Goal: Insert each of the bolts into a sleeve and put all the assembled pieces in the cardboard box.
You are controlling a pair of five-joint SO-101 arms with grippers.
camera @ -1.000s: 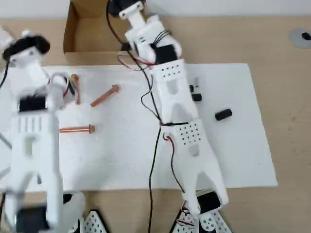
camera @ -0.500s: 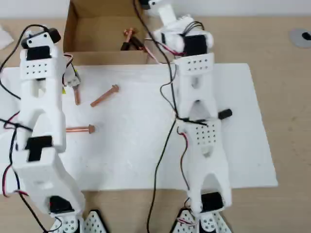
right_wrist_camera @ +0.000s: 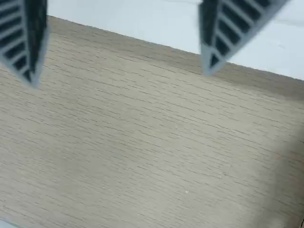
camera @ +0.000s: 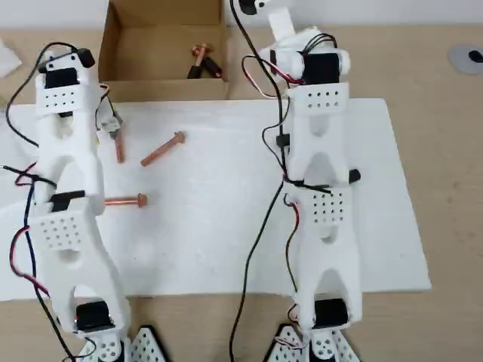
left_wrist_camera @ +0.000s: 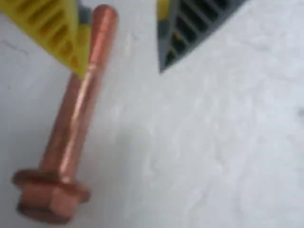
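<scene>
I am hovering the left gripper [left_wrist_camera: 122, 71], fingers apart, over a bolt [left_wrist_camera: 71, 128] lying near the front wall of the cardboard box [camera: 151, 89], planning to centre its shank, sitting off toward the yellow finger [left_wrist_camera: 47, 23], before closing, while the right gripper [right_wrist_camera: 118, 71] is hanging open beyond the box.

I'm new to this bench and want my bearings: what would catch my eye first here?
The left gripper hangs open right over a copper bolt on the white mat, with two more bolts lying nearby. At the mat's far edge, the cardboard box holds copper-and-black assembled pieces. The right gripper is open over the bare wooden table beside that box.
</scene>
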